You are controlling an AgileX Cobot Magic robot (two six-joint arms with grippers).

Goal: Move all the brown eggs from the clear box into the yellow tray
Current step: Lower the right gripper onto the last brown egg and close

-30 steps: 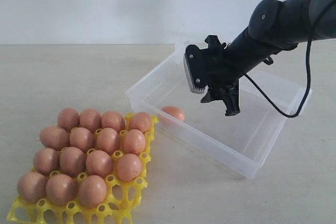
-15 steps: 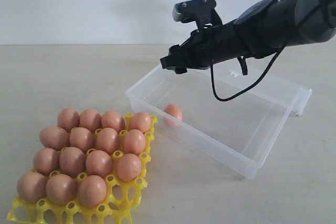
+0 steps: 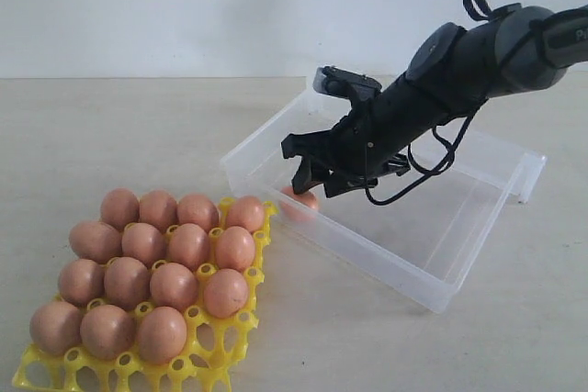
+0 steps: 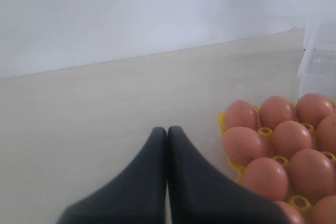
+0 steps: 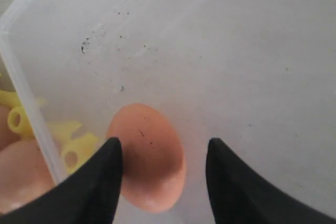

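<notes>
The left claw [image 4: 167, 131] is pressed together, near the yellow tray [image 3: 209, 366]. The tray sits on the tabletop [image 3: 110, 135] and holds many brown eggs [image 3: 174, 284]. Beside it, the clear box [image 3: 395, 262] holds one egg [image 3: 303, 200] in its near corner. The right claw [image 3: 313, 185] is spread apart, with that egg between its two fingers.

beige tabletop [image 3: 110, 135], white wall [image 3: 184, 6]
</notes>
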